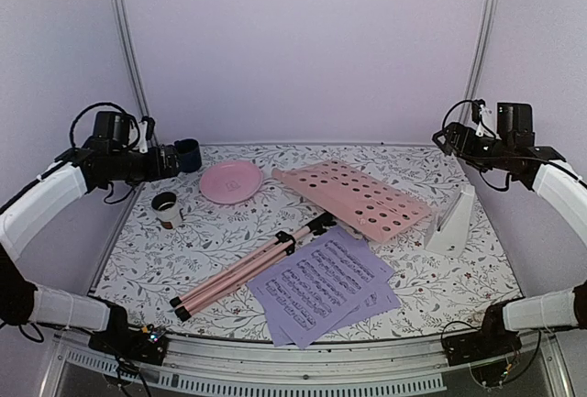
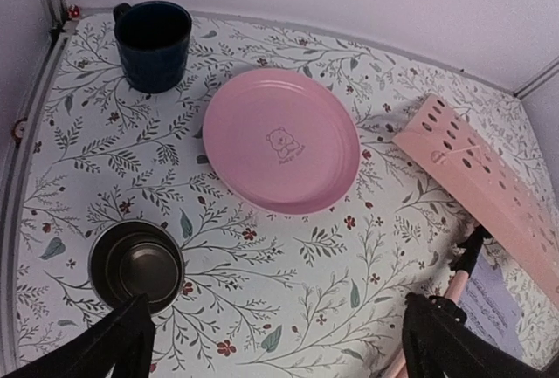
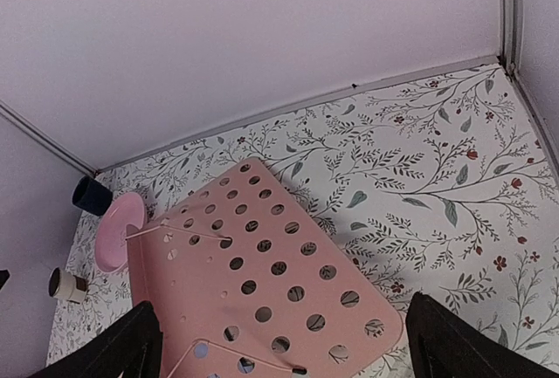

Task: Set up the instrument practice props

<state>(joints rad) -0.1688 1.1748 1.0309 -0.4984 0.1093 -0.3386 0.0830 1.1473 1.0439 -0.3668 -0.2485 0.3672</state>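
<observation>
Tripod (image 2: 456, 284) half hidden behind open left end effector (image 2: 279, 352); perforated desk (image 3: 262, 264) cut off beneath open right end effector (image 3: 288, 353).

You have the pink perforated desk (image 1: 353, 200) lying face up mid-table. The folded tripod (image 1: 248, 269) lies on its side, just beside the fanned lavender sheet music pages (image 1: 326, 289). The white metronome (image 1: 452, 223) stands upright by the desk's right end.
</observation>
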